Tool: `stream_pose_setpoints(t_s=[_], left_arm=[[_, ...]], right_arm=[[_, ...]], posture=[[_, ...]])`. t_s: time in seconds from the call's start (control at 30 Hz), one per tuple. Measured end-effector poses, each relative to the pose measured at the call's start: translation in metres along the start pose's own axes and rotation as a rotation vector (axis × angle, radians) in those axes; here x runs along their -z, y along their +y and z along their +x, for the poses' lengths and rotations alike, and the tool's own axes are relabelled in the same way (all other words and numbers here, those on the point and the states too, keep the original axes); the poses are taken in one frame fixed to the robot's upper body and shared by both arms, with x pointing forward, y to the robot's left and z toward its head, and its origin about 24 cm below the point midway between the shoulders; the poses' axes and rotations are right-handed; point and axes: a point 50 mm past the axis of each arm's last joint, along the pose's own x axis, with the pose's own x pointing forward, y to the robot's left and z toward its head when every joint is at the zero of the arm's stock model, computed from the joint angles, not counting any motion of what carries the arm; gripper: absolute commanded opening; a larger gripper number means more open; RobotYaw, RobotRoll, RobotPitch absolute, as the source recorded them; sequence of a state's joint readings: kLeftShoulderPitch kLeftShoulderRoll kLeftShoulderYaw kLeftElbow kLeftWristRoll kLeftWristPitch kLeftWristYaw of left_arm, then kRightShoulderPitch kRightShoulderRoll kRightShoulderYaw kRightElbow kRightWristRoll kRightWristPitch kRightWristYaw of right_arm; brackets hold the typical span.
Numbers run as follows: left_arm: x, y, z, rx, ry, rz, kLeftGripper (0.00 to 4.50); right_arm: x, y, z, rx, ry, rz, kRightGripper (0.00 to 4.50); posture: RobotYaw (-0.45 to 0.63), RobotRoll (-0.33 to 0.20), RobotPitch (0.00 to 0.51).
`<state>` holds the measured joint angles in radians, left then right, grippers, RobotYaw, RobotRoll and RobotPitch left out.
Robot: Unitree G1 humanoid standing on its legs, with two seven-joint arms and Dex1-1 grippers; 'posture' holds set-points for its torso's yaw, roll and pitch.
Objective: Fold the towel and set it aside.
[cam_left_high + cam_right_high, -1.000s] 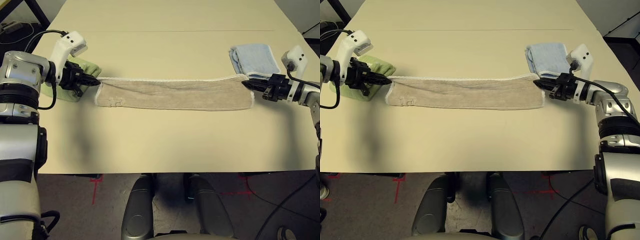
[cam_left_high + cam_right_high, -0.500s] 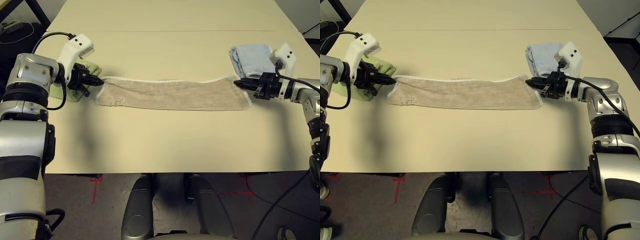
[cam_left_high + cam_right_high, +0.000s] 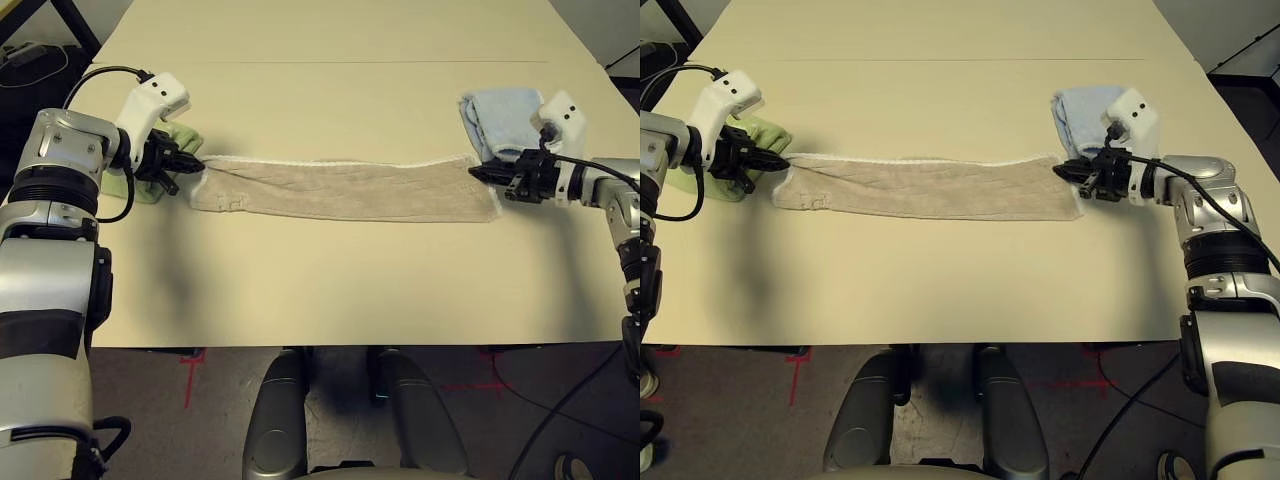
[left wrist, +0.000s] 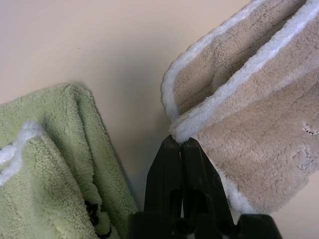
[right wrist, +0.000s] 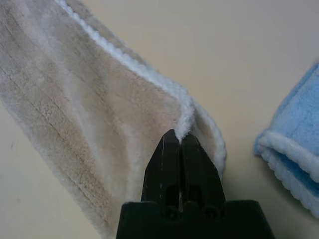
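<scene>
Holding the towel (image 3: 340,188) at both ends, we keep it laid out as a long beige strip across the middle of the table (image 3: 330,280), its white-stitched edge on the far side. Our left gripper (image 4: 180,141) is pinched tight on the towel's left corner, right at the white edging. Our right gripper (image 5: 178,135) is clamped the same way on the right corner. Just beyond our left gripper sits the green folded towel (image 3: 160,160), close beside the beige end. Past our right gripper rests the blue folded towel (image 3: 505,115), near the towel's right corner.
</scene>
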<state>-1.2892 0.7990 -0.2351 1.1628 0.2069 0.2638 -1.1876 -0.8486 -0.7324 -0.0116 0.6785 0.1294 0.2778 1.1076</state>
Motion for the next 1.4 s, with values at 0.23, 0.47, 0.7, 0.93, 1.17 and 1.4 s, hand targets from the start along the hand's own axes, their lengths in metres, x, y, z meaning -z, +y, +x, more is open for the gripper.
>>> stream_pose_setpoints(t_s=[0.23,0.47,0.7,0.93,1.17,1.4], left_arm=[[0.002,0.001,0.002,-0.029,-0.011,-0.004,0.07],[-0.005,-0.001,0.009,-0.043,-0.044,0.010,0.07],[-0.013,0.000,0.007,-0.060,-0.066,0.033,0.51],[-0.007,0.002,0.008,-0.084,-0.038,0.021,2.92],[-0.006,0.002,0.005,-0.065,-0.038,0.016,4.50],[-0.018,0.005,-0.010,-0.043,-0.126,0.013,4.50]], right_arm=[[0.007,-0.004,-0.002,0.026,0.018,-0.005,0.00],[0.018,-0.007,-0.003,0.041,0.031,-0.004,0.00],[0.022,-0.011,-0.004,0.054,0.023,-0.011,0.00],[0.021,-0.013,-0.002,0.073,0.024,-0.016,2.23],[0.008,-0.011,0.004,0.035,-0.053,-0.014,4.47],[-0.012,-0.012,-0.002,-0.024,-0.252,0.034,4.47]], posture=[[0.11,0.000,0.251],[0.10,0.000,0.249],[0.10,0.000,0.246],[0.10,0.000,0.246],[0.10,0.000,0.239],[0.11,0.000,0.233]])
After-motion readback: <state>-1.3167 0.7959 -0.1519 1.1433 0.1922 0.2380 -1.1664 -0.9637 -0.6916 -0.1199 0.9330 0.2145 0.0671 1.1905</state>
